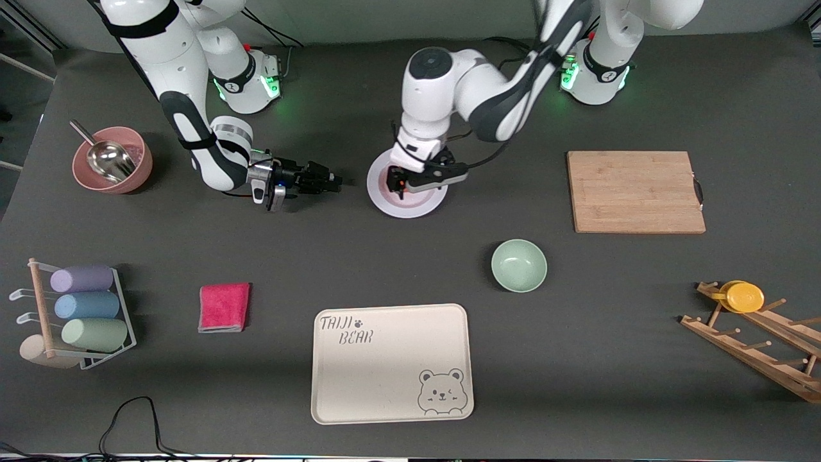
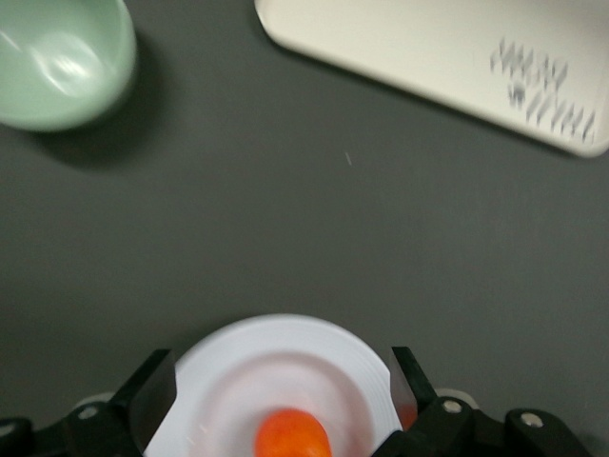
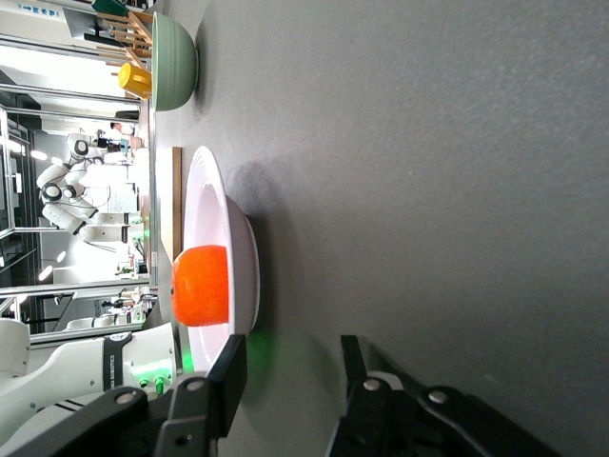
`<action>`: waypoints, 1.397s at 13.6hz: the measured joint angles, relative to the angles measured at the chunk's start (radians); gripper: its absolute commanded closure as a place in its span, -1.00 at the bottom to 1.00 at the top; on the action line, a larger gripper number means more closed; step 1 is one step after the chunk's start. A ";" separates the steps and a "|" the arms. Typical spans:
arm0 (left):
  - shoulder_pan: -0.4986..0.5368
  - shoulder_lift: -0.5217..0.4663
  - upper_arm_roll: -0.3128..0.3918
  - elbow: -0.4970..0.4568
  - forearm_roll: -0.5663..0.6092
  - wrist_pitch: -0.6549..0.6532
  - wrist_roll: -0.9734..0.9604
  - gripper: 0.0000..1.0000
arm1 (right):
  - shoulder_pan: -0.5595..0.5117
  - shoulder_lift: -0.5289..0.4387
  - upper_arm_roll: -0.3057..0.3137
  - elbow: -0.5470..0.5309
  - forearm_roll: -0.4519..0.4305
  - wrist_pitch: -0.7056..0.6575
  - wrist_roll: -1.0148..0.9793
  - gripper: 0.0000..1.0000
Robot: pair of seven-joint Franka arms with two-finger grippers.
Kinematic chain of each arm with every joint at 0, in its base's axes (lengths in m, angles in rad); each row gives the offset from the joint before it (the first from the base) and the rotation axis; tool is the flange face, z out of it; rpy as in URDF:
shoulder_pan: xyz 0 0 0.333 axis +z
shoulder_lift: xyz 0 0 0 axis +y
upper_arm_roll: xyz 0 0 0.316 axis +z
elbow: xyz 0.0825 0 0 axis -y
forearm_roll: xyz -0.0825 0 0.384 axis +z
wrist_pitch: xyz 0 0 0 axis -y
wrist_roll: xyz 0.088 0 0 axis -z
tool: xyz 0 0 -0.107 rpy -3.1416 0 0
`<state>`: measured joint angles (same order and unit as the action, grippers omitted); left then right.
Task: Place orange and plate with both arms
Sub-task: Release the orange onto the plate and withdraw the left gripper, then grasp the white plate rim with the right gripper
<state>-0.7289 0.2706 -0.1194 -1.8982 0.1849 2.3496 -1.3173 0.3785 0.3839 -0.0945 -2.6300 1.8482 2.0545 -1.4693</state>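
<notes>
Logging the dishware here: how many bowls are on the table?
2. A mint-green bowl sits between the cream tray and the cutting board. A pink bowl holding a metal scoop stands at the right arm's end.

So there's one orange [image 2: 292,445] on one plate [image 1: 382,196], two bowls, one bear tray [image 1: 391,363], one cutting board [image 1: 635,191], one pink cloth [image 1: 224,307].

Two arms: glossy white shells with dark grey joint bands. Each base [image 1: 247,80] carries a black collar ring, a red button and green indicator lights. Black cables run along the links. Both black grippers, left gripper [image 1: 410,183] and right gripper [image 1: 317,178], have silver screws near the fingers [image 3: 224,386].
</notes>
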 measured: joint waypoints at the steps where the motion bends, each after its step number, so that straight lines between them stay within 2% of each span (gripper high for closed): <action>1: 0.046 -0.040 0.001 0.000 -0.007 -0.041 0.076 -1.00 | 0.002 0.005 0.000 0.005 0.018 -0.004 -0.002 0.06; 4: 0.196 -0.131 0.007 0.023 -0.064 -0.210 0.408 -1.00 | 0.028 0.017 0.006 0.021 0.080 -0.014 -0.006 0.06; 7: 0.398 -0.175 0.014 0.149 -0.107 -0.474 0.754 -1.00 | 0.073 0.028 0.024 0.042 0.160 -0.015 -0.006 0.06; 10: 0.553 -0.210 0.015 0.215 -0.159 -0.597 0.914 -1.00 | 0.126 0.046 0.053 0.069 0.251 -0.015 -0.007 0.06; 13: 0.628 -0.248 0.013 0.232 -0.167 -0.674 1.023 -1.00 | 0.153 0.063 0.082 0.092 0.306 -0.013 -0.007 0.07; 15: 0.682 -0.258 0.013 0.239 -0.192 -0.719 1.119 -1.00 | 0.158 0.072 0.084 0.099 0.314 -0.013 -0.007 0.45; 17: 0.732 -0.266 0.014 0.264 -0.211 -0.776 1.170 -1.00 | 0.158 0.076 0.084 0.104 0.314 -0.013 -0.007 1.00; 19: 0.751 -0.272 0.015 0.287 -0.214 -0.795 1.186 -1.00 | 0.157 0.078 0.084 0.106 0.314 -0.017 -0.007 1.00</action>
<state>0.0224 -0.0011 -0.1048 -1.6116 -0.0292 1.5543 -0.1317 0.5355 0.4618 -0.0103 -2.5244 2.1627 2.0379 -1.4762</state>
